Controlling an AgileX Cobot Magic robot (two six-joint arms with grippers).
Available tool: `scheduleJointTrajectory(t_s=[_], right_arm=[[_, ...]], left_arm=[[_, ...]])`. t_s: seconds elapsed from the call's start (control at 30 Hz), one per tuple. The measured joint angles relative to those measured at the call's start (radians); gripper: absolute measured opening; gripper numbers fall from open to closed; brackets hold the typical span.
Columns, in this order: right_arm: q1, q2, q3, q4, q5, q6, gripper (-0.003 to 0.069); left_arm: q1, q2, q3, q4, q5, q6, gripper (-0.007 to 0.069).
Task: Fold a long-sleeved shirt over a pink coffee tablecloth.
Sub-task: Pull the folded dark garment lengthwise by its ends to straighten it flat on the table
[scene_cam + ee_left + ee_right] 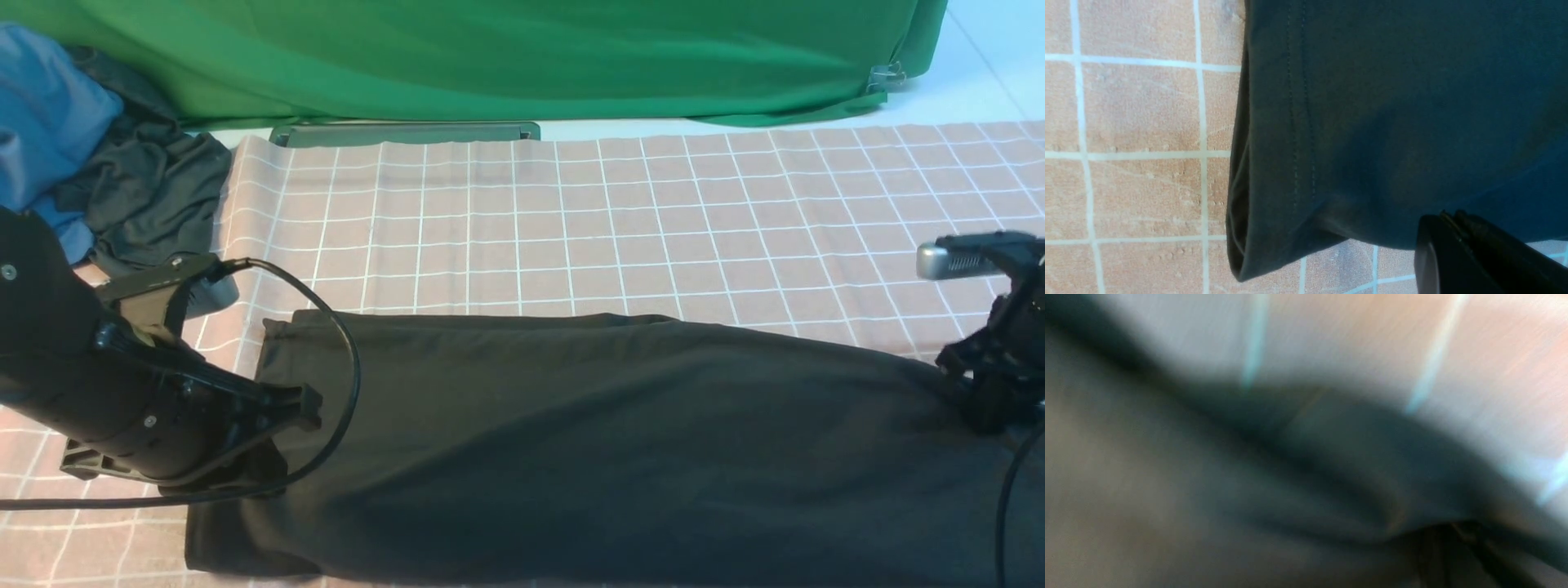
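The black long-sleeved shirt [588, 441] lies stretched across the near part of the pink coffee tablecloth [571, 220]. The left gripper [302, 407] is closed and empty above its left hem; the right gripper [980, 400], likewise closed, pinches fabric at its right end.

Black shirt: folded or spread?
Folded, at least partly: the black knit long-sleeved shirt lies as a long band on the pink grid tablecloth, no sleeves showing; layers stacked at its hem.

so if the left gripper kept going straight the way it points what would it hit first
The shirt. The left gripper points rightward and low, its shut fingers above the shirt's left edge, so it would push into that fabric, with the tablecloth just beneath. Depth is hard to judge.
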Motion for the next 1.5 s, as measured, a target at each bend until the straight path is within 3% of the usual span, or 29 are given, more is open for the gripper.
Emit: scheduleJointTrajectory(t_s=[0.13,0.5,0.67,0.87,1.07,1.13,1.3,1.5], right_arm=[[0.0,0.0,-0.002,-0.004,-0.049,0.035,0.0036],[0.025,-0.069,-0.005,-0.018,0.018,0.04,0.0036],[0.099,-0.231,-0.005,0.02,0.02,0.04,0.0036],[0.197,-0.296,0.009,0.111,0.023,0.026,0.0036],[0.282,-0.285,0.116,0.139,-0.065,0.006,0.0036],[0.281,-0.285,0.138,0.138,-0.088,0.006,0.0036],[0.28,-0.285,0.145,0.137,-0.127,0.006,0.0036],[0.281,-0.285,0.115,0.177,-0.136,0.01,0.0036]], left_arm=[[0.0,0.0,0.0,-0.001,0.007,0.0,0.0013],[0.0,0.0,-0.002,0.0,0.007,-0.051,0.0013],[-0.004,0.022,-0.033,-0.072,-0.025,-0.03,0.0013],[-0.074,0.135,-0.043,-0.072,-0.099,-0.036,0.0013],[-0.09,0.243,-0.011,0.217,-0.063,-0.326,0.0013],[-0.078,0.243,0.002,0.244,-0.049,-0.354,0.0013],[-0.076,0.234,-0.006,0.116,0.002,-0.245,0.0013],[-0.078,0.17,-0.106,0.083,0.07,-0.226,0.0013]])
